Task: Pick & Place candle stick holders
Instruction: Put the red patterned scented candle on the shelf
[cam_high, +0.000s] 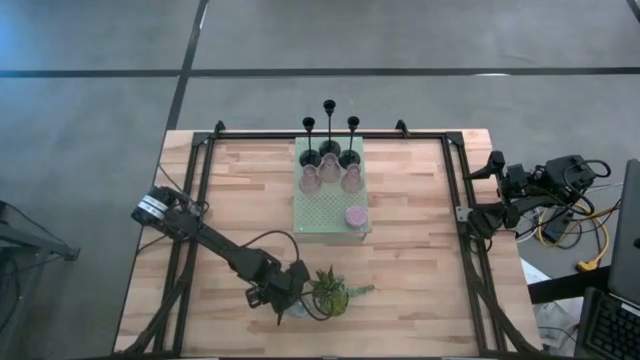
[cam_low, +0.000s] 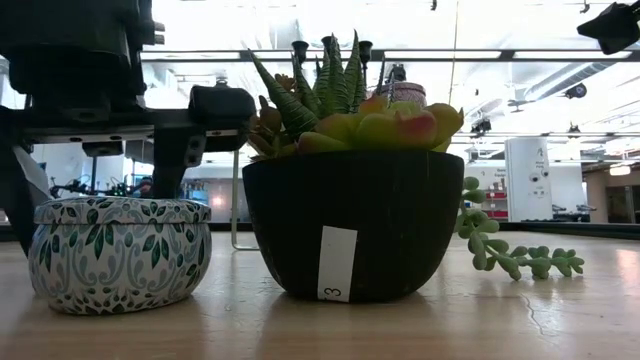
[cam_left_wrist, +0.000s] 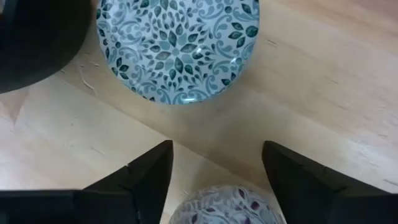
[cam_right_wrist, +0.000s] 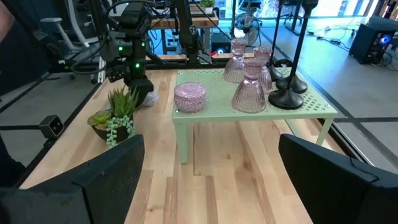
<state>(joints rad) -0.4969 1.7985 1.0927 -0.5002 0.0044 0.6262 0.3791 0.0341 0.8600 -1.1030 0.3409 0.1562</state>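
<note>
Left end effector (cam_left_wrist: 214, 180) open above purple-patterned cup (cam_left_wrist: 221, 206); teal-patterned cup (cam_left_wrist: 177, 46) just beyond fingertips.

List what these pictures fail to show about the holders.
Low view: the potted plant hides most holders behind it.
Left wrist view: the purple-patterned cup is cut off by the edge; whether the open left gripper touches it is unclear.
High view: the teal cup and its neighbour are lost under that gripper.

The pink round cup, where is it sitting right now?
In the high view the pink round cup sits on the pale green stand, at its near right corner, in front of the three pink glass holders, apart from them.
</note>
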